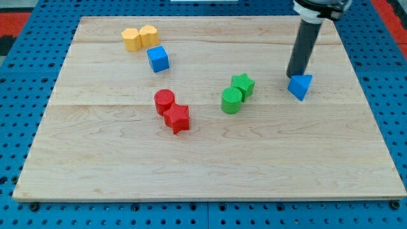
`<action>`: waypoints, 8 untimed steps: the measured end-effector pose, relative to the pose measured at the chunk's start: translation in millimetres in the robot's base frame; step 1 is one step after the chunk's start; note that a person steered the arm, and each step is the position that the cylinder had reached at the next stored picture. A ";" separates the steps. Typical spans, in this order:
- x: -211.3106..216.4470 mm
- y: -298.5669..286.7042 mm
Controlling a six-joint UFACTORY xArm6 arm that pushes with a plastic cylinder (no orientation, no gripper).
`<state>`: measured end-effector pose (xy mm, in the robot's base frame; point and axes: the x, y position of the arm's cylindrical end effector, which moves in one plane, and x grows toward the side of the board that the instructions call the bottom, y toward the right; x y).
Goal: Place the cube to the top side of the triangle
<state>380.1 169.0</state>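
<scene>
Instead of a claw, this arm ends in a straight dark rod, so there are no jaws to stand apart or together. My tip (pixel 294 75) is down at the counter (pixel 210 159), at the upper left edge of the blue triangle (pixel 300 86). It is touching that block or very nearly so; which of the two I cannot tell. The rod rises from there toward the view's top and leans slightly right.

The blue triangle sits toward the view's right, in the upper half of the wooden counter. The blue cube (pixel 158 58) is well apart from the triangle, far to its left and a little higher in the view, with nothing touching it.

Just above and left of the cube, and so farther still from the triangle, two blocks sit side by side and touch: a left yellow block (pixel 131 39) and a right yellow block (pixel 149 35). Their exact shapes are hard to make out.

Nearest the triangle on its left is a green star (pixel 242 84), at about the triangle's height in the view. A green cylinder (pixel 231 100) presses against the star's lower left side.

Farther left of the triangle and somewhat lower, a red cylinder (pixel 164 100) stands with a red star (pixel 177 117) touching it at its lower right. This red pair is below the cube.
</scene>
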 end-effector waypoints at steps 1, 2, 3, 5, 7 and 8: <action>-14.6 -64.5; 33.8 -30.7; 33.8 15.5; 8.6 -57.2; -55.2 -151.4; -31.9 -202.1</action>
<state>348.2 -33.1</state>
